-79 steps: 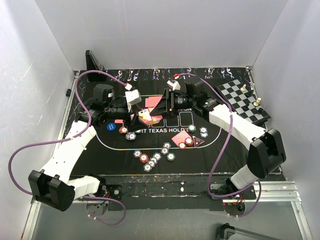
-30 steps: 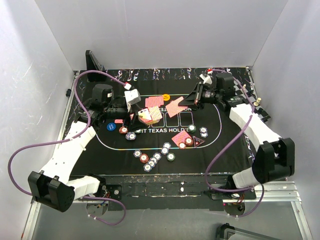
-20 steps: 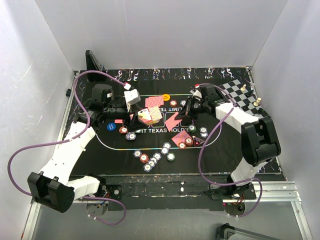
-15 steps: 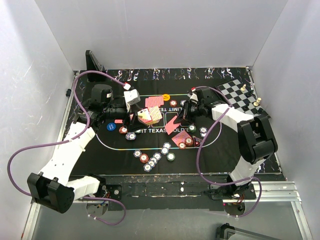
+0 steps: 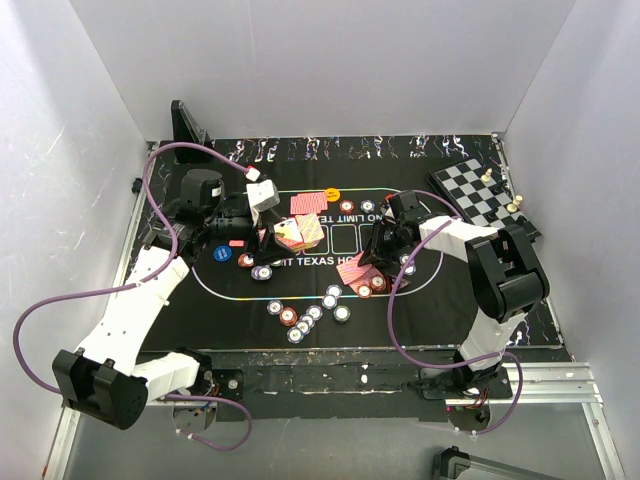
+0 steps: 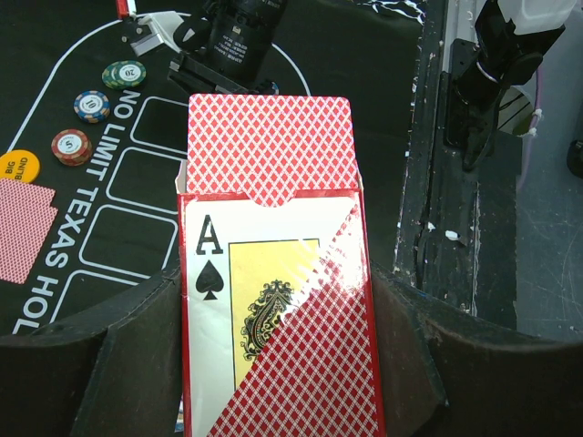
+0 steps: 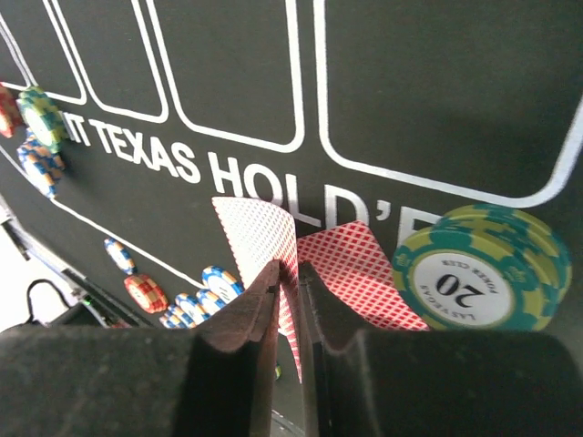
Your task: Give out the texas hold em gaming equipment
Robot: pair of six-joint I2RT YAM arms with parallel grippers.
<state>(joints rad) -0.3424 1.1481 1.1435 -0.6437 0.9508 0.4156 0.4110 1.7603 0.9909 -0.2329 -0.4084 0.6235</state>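
Observation:
My left gripper [image 5: 285, 232] is shut on a red-patterned card box [image 6: 273, 273] with an ace of spades on its face, held above the mat's left half. My right gripper [image 7: 290, 273] is low over the mat, its jaws a thin slit apart with a red-backed playing card [image 7: 260, 232] standing curled between them. A second red-backed card [image 7: 364, 273] lies flat just beside it, next to a green chip [image 7: 483, 269]. In the top view the right gripper [image 5: 372, 258] sits over those cards [image 5: 355, 270]. The yellow button [image 5: 330, 193] lies at the mat's far side.
More red-backed cards [image 5: 305, 204] lie near the button. Several chips [image 5: 305, 315] are scattered at the mat's near edge, with others [image 5: 246, 260] at the left. A chessboard [image 5: 480, 195] with pieces lies at the far right. A black stand [image 5: 187, 122] is at the back left.
My right arm has swung from the card box to the right and down, carrying the card to the cards at the near right. The left arm has kept still with the box.

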